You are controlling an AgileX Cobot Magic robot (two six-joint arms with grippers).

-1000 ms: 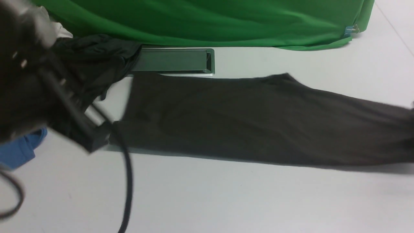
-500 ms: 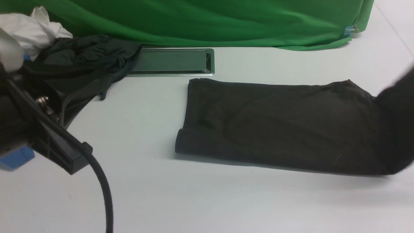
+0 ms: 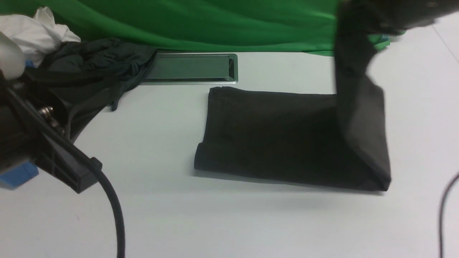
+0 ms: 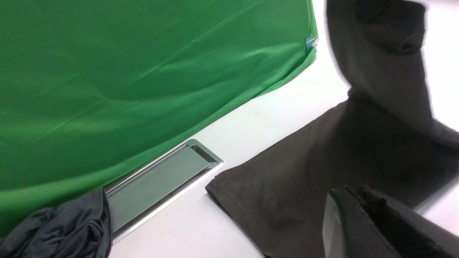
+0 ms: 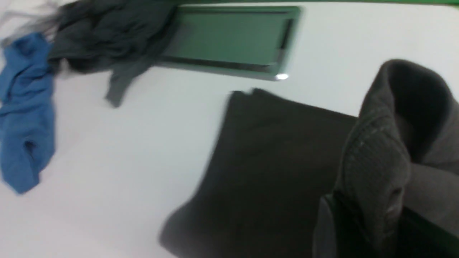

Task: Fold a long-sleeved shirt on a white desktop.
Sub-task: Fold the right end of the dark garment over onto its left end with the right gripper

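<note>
The brownish-black long-sleeved shirt (image 3: 272, 136) lies as a folded band on the white desktop (image 3: 229, 222), in front of the cable slot. Its right end (image 3: 355, 89) hangs lifted off the table and leans over the flat part. My right gripper (image 5: 373, 222) is shut on a ribbed edge of that raised end, high at the right of the front view. My left gripper (image 4: 358, 193) is shut with nothing in it, well to the left of the shirt. The left arm (image 3: 36, 136) sits at the far left. The chest print is hidden.
A silver-framed cable slot (image 3: 190, 68) lies behind the shirt. A dark grey-teal garment (image 3: 96, 68), a white cloth (image 3: 32, 28) and a blue garment (image 5: 25, 107) are heaped at the back left. A green backdrop (image 3: 215, 21) closes the rear. Black cables (image 3: 114, 215) hang near the front.
The left arm stayed at the left, leaving the shirt's left end folded in. The right gripper then raised the shirt's right end and carried it leftward.
</note>
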